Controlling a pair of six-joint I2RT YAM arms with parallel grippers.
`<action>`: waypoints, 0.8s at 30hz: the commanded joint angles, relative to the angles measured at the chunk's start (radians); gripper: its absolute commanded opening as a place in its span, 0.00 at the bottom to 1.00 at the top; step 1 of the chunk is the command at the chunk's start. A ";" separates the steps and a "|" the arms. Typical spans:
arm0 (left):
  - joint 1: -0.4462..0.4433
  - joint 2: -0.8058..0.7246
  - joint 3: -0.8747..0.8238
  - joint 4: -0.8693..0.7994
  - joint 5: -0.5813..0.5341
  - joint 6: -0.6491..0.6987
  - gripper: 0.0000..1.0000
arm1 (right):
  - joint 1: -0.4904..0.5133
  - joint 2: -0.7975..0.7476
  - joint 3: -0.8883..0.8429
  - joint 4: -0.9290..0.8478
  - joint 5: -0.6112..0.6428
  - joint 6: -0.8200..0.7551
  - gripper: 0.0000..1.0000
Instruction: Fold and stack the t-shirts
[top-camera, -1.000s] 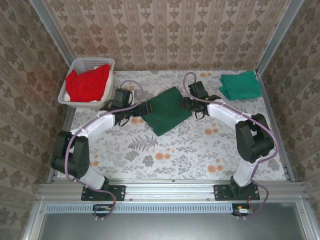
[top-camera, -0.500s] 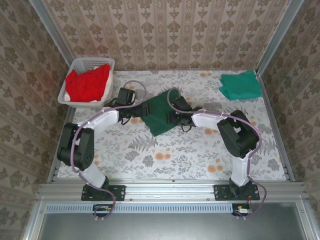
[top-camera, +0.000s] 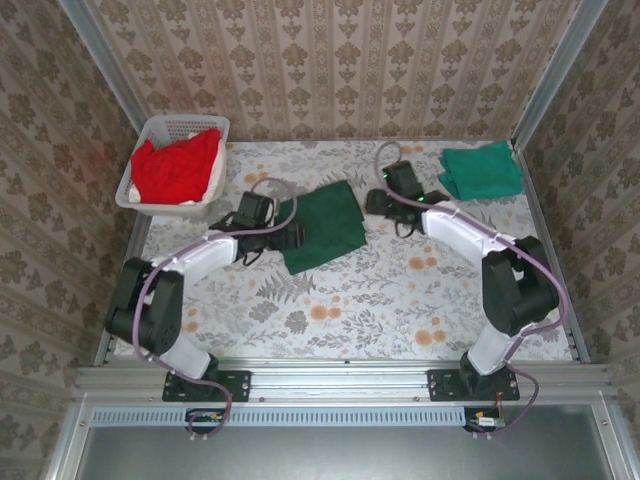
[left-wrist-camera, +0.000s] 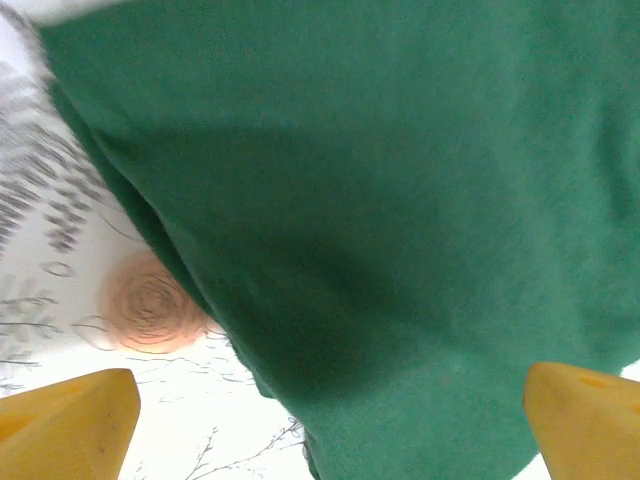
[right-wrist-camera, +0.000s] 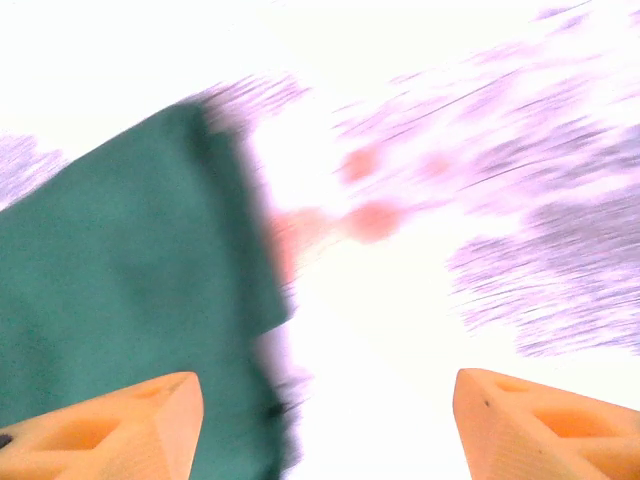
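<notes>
At the near edge of the flowered surface (top-camera: 350, 300) the two arms are bolted side by side, both reaching out toward the middle. The left gripper (top-camera: 291, 238) sits low at the left edge of the dark green t-shirt (top-camera: 322, 225). In the left wrist view its yellow fingertips (left-wrist-camera: 70, 420) stand wide apart with nothing between them but the cloth lying below, so this gripper (left-wrist-camera: 330, 415) is released. The dark green t-shirt (left-wrist-camera: 380, 200) lies folded into a rough rectangle, turned at an angle, near the middle of the surface.

Just beside the shirt's far right corner hangs the right gripper (top-camera: 374, 203). The blurred right wrist view shows its fingers (right-wrist-camera: 110, 425) spread apart over the surface, holding nothing, with the shirt's edge (right-wrist-camera: 120, 290) by the left finger; whether they touch, I cannot tell.

Further back, in the far right corner, a teal t-shirt (top-camera: 482, 170) lies folded. In the far left corner a white basket (top-camera: 170, 126) holds the red t-shirts (top-camera: 178, 165), heaped loosely.
</notes>
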 joint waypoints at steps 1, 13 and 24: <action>0.004 0.086 0.041 -0.005 -0.005 0.019 1.00 | -0.108 0.077 0.092 -0.145 0.182 -0.149 0.70; 0.067 0.103 0.034 -0.043 -0.002 0.034 0.97 | -0.350 0.543 0.652 -0.382 0.152 -0.250 0.76; 0.081 -0.022 -0.032 -0.015 0.024 0.012 0.99 | -0.431 0.816 1.020 -0.587 -0.126 -0.239 0.78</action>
